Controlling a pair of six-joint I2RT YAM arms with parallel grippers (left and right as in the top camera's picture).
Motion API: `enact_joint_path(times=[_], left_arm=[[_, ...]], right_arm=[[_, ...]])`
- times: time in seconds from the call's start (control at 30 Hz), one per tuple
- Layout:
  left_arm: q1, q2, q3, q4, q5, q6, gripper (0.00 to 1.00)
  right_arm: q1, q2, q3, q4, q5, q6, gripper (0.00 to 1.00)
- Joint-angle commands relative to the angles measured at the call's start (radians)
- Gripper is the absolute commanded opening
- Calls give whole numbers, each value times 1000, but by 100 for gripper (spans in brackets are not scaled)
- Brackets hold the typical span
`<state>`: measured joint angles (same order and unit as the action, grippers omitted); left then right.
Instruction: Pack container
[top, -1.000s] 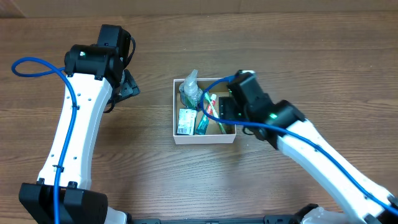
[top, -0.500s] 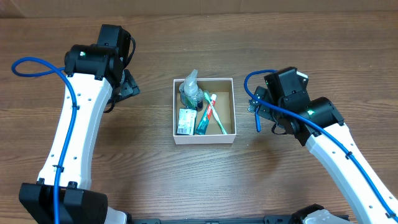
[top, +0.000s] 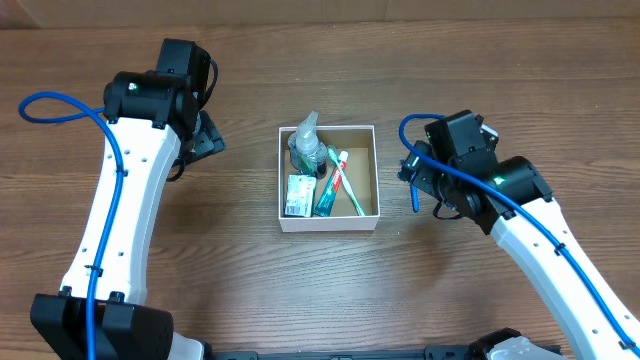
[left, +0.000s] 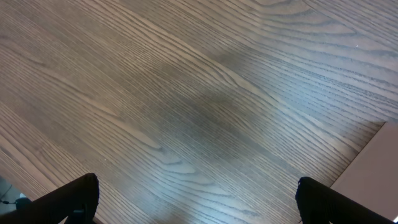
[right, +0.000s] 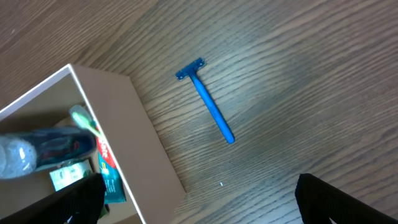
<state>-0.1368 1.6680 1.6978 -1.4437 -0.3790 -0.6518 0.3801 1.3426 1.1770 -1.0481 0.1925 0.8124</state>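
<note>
**Container mid-table, both claws spread and holding nothing**

The container (top: 328, 224) sits at the centre of the wood-grain table (top: 230, 270) with toiletries (top: 318, 178) inside and open wood on all four sides. The left gripper (left: 199, 208), fingers wide apart, hangs over the boards well to the left. The right gripper (right: 199, 208), equally spread, hovers right of the box, above a blue razor (right: 205, 99) lying flat, apart from the right wall.
</note>
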Motion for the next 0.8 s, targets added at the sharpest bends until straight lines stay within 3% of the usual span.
enact_joint_path(times=[0.0,0.2,0.5,0.77], left_arm=[[4,-13,22,5,-13,1,100],[4,-13,22,5,-13,1,100],[4,-13,22,5,-13,1,100],[4,-13,22,5,-13,1,100]], right_arm=[[-3,37,-55,0,71,113,100],[-3,153,-111,77,60,257,100],[-3,315,-111,143,54,265,93],[-4,432,-111,203,54,282,93]])
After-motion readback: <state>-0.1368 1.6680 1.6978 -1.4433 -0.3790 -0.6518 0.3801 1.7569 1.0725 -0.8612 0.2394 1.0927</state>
